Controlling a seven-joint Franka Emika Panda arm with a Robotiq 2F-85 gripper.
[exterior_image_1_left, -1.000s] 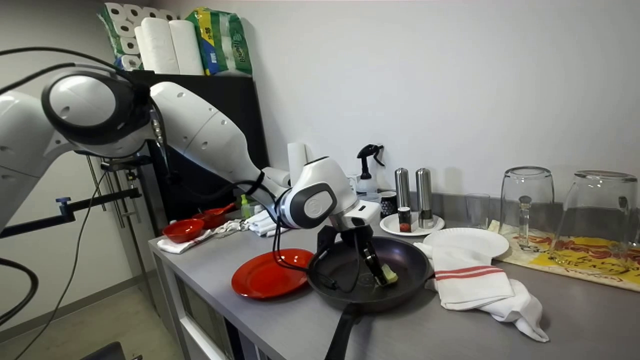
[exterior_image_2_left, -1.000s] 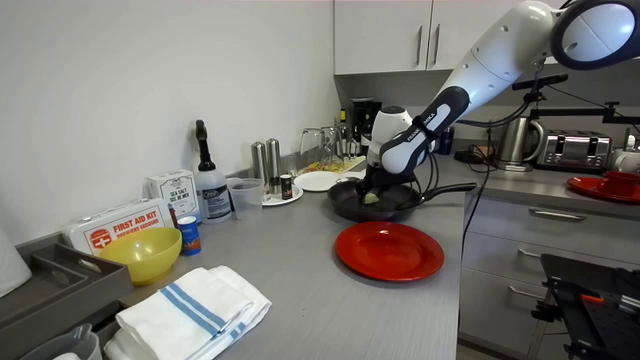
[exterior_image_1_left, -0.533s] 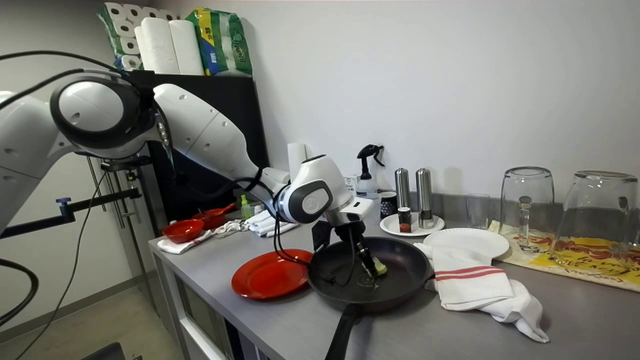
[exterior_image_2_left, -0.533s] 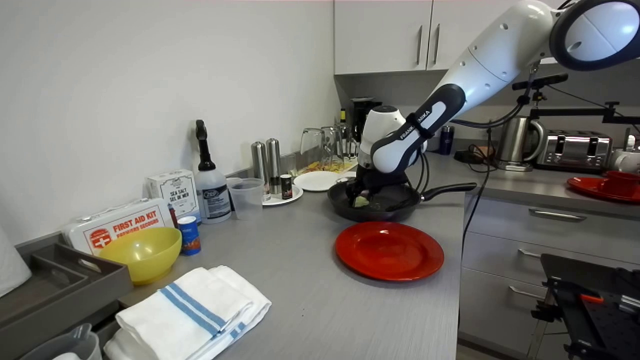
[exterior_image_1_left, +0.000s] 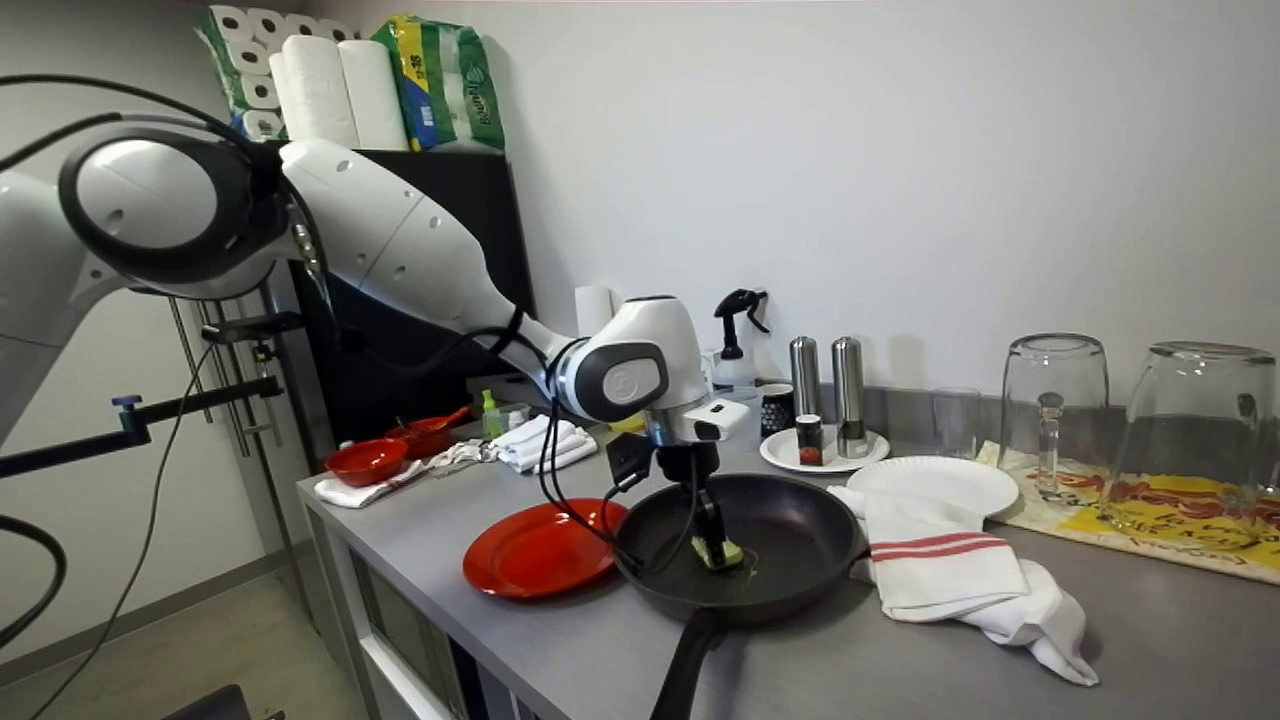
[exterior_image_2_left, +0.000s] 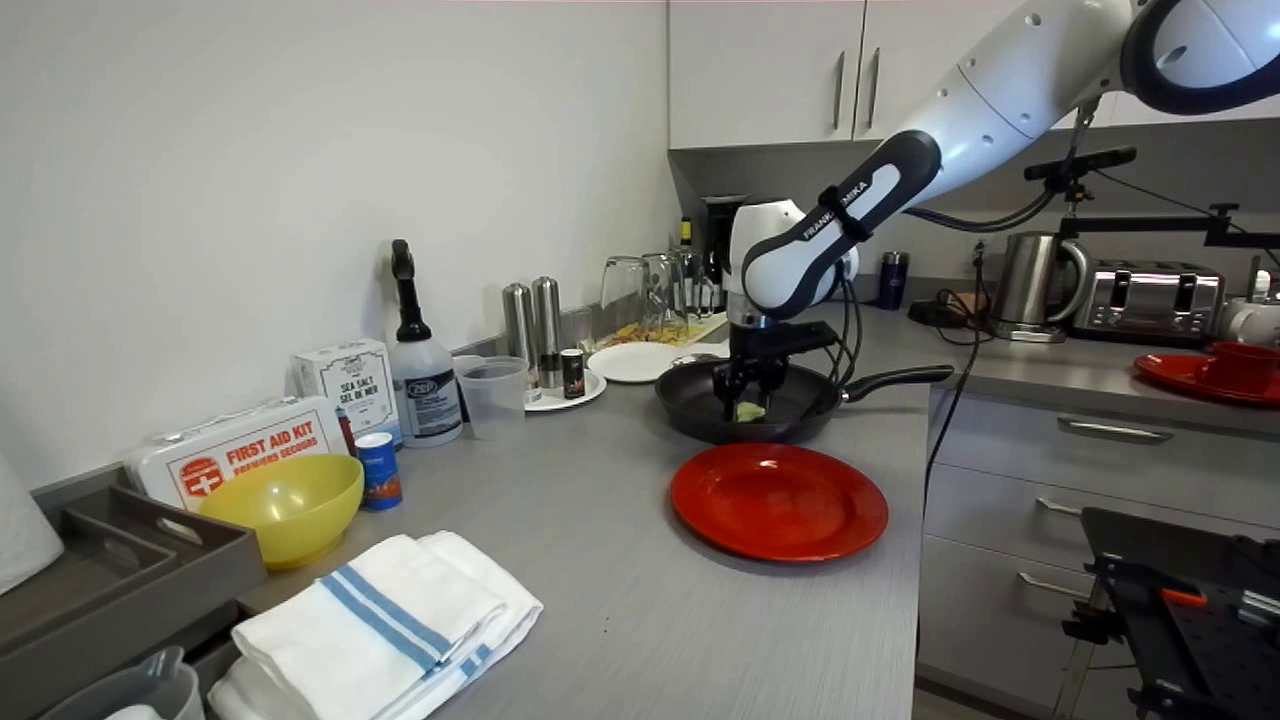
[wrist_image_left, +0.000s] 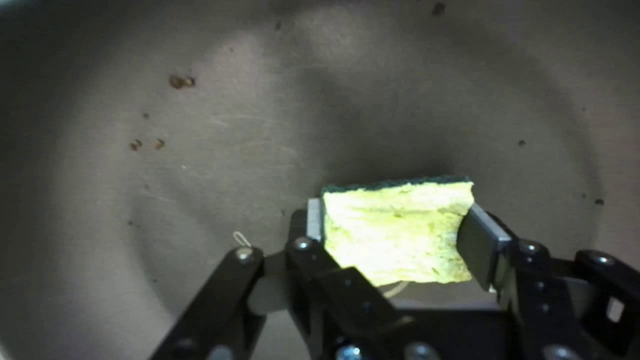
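A yellow sponge (wrist_image_left: 400, 230) with a dark green scouring side sits squeezed between the pads of my gripper (wrist_image_left: 398, 232) in the wrist view; its right side is dented by the pad. The gripper (exterior_image_1_left: 712, 540) points almost straight down inside a black frying pan (exterior_image_1_left: 810, 540). In both exterior views the sponge (exterior_image_2_left: 750, 411) is low in the pan, at its inner floor; how firmly it presses there I cannot tell. Brown crumbs (wrist_image_left: 181, 81) and small specks dot the pan surface in the wrist view. The sponge's underside is hidden.
A red plate (exterior_image_2_left: 780, 500) lies beside the pan. The pan handle (exterior_image_1_left: 685, 665) reaches toward the counter's edge. A white towel with red stripes (exterior_image_1_left: 945, 560), a paper plate (exterior_image_1_left: 935, 485) and a plate with mills (exterior_image_1_left: 825, 450) stand close by. Cables (exterior_image_1_left: 550, 470) hang from the wrist.
My gripper and the sponge have shifted across the pan, leftward overall in an exterior view, and the wrist has turned from slanted to nearly upright. The grip has held; pan and plate stay put.
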